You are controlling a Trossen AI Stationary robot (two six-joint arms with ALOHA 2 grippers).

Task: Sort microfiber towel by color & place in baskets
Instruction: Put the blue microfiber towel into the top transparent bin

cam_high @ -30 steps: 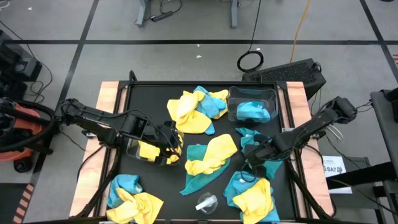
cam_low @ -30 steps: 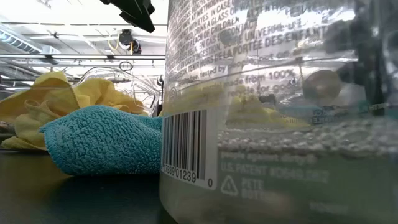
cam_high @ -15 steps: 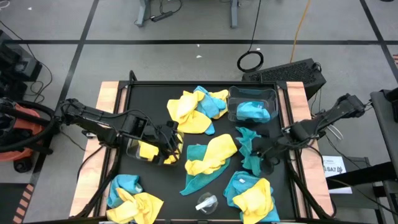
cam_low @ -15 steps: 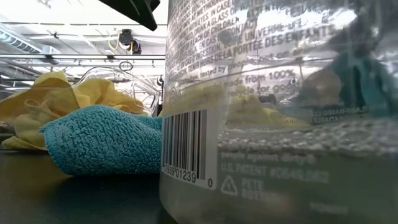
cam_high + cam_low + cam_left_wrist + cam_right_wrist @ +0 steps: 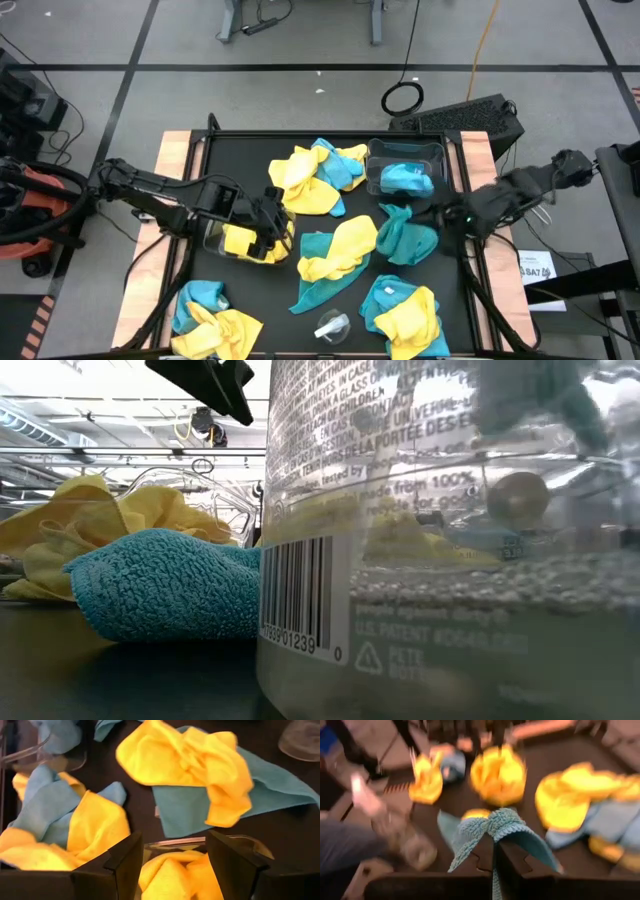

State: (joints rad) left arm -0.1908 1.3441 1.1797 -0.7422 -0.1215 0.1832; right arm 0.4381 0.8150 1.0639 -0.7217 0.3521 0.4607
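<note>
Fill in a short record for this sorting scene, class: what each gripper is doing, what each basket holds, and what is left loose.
left gripper: open, over the left basket, which holds a yellow towel
right gripper: shut on a teal towel, beside the right basket
right basket contents: one teal towel
loose on table: mixed yellow and teal piles

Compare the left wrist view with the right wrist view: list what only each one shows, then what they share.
Only the left wrist view: the left gripper open over a clear basket holding a yellow towel, with a yellow towel draped over a teal one beyond. Only the right wrist view: the right gripper shut on a teal towel, lifted off the table. Both: more yellow and teal towels scattered on the dark tabletop.
</note>
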